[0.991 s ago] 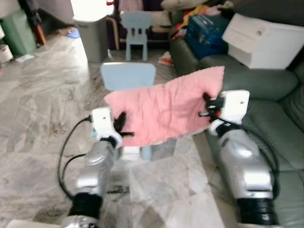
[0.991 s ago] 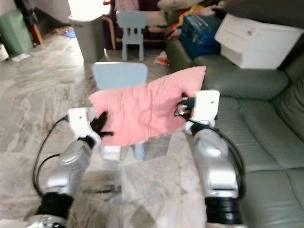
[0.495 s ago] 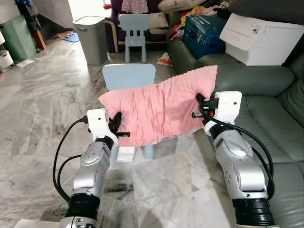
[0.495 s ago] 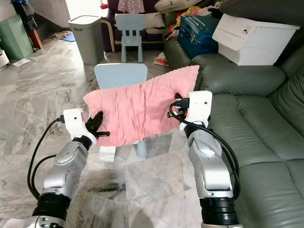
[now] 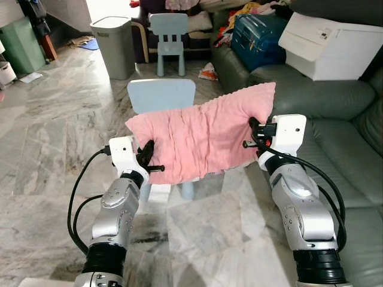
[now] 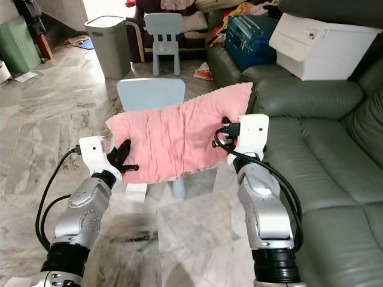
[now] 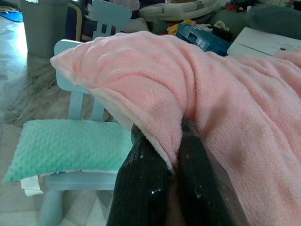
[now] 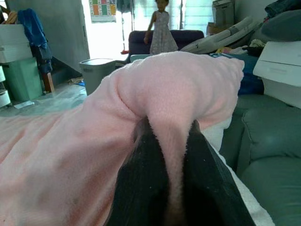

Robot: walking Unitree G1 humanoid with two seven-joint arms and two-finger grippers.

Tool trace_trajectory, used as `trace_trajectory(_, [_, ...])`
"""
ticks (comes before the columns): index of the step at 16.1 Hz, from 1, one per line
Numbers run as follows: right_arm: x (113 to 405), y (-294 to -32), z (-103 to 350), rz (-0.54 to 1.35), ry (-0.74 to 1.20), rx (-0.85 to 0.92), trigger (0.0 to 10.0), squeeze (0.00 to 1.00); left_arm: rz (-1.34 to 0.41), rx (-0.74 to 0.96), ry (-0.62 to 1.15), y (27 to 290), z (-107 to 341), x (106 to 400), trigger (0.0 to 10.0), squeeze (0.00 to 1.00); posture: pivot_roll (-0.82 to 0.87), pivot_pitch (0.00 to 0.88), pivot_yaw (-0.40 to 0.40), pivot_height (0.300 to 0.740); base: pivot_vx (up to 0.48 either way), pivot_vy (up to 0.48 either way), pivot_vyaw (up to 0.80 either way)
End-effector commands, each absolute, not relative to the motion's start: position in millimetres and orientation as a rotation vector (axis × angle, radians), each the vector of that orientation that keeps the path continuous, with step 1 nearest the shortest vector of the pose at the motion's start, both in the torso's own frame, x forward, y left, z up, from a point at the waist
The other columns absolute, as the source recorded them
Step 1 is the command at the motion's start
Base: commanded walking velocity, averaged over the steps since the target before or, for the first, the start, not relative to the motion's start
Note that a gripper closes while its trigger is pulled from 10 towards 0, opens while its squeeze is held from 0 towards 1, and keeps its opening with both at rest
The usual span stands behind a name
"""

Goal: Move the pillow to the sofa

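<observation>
The pink, fluffy pillow (image 5: 203,140) hangs stretched in the air above a small blue chair (image 5: 161,97), beside the sofa (image 5: 335,119), pinched by the left tool (image 5: 151,161) and right tool (image 5: 254,134) at opposite ends.

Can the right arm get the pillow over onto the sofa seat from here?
Probably yes. The right claw is shut on the pink pillow, and the green sofa seat lies right beside that arm with bare cushion showing. The left claw grips the other edge, so both must swing together.
</observation>
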State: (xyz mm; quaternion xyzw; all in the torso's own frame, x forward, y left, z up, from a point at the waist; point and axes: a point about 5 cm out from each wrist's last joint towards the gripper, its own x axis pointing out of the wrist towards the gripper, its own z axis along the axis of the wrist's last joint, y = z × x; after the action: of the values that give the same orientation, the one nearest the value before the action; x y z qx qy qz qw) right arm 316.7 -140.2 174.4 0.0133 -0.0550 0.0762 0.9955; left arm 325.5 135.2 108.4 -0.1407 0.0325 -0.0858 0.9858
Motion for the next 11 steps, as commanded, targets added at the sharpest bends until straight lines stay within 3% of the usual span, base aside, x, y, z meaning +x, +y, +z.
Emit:
trace_trajectory(1, [315.9, -138.4, 183.4, 0.165, -0.148, 0.026, 10.0, 0.00, -0.193, -0.285, 0.033, 132.1, 118.5, 328.5, 10.0, 0.00, -0.19, 0.000, 0.010, 0.740, 0.319, 0.000, 0.00])
trace_trajectory(5, [315.9, -137.8, 182.6, 0.169, -0.144, 0.026, 10.0, 0.00, -0.196, -0.289, 0.037, 132.1, 117.9, 328.4, 10.0, 0.00, -0.19, 0.000, 0.010, 0.740, 0.330, 0.000, -0.12])
trace_trajectory(11, [315.7, -138.3, 182.8, 0.173, -0.147, 0.026, 10.0, 0.00, -0.197, -0.294, 0.041, 131.2, 116.8, 327.9, 10.0, 0.00, -0.19, 0.000, 0.009, 0.740, 0.333, 0.000, -0.80])
